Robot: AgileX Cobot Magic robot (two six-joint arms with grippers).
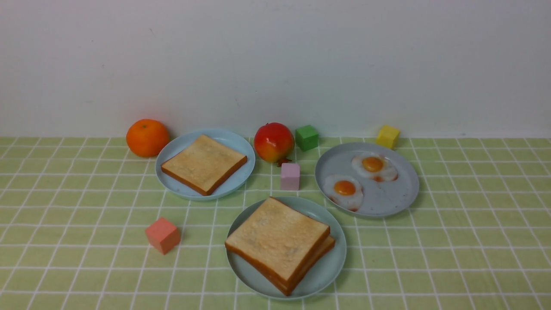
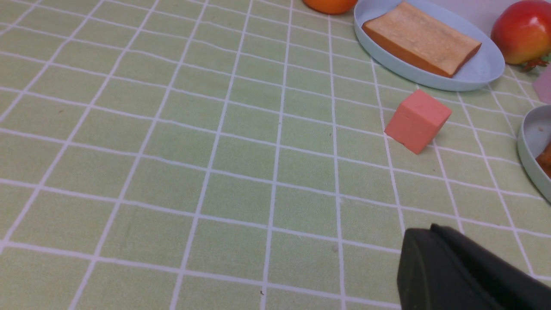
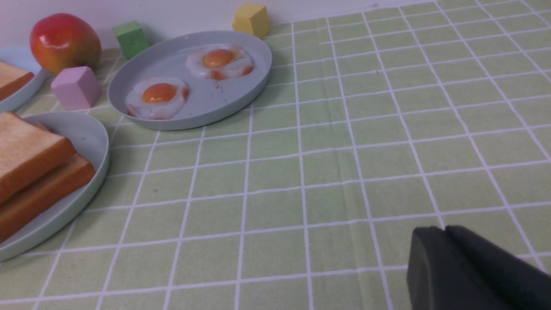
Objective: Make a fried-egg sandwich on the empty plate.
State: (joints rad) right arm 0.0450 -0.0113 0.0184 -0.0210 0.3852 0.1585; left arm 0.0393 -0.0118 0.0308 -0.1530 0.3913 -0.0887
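Front view, sandwich (image 1: 280,243) filling hidden between slices, left gripper (image 2: 430,228) and right gripper (image 3: 445,230) both closed, empty.

Hidden between the two stacked square golden-toasted bread slices (image 1: 279,243) on the round pale mint-green plate (image 1: 331,267): any filling, none visible at the edges. In the left wrist view, cut off beside the salmon-pink cube (image 2: 417,121): the round orange fruit (image 2: 329,5), the red-yellow apple-like fruit (image 2: 524,31), the mint plate, the lilac block (image 2: 543,85). Only a dark corner of the left gripper (image 2: 434,269) in view; likewise the right gripper (image 3: 445,269), fingertips pressed together.
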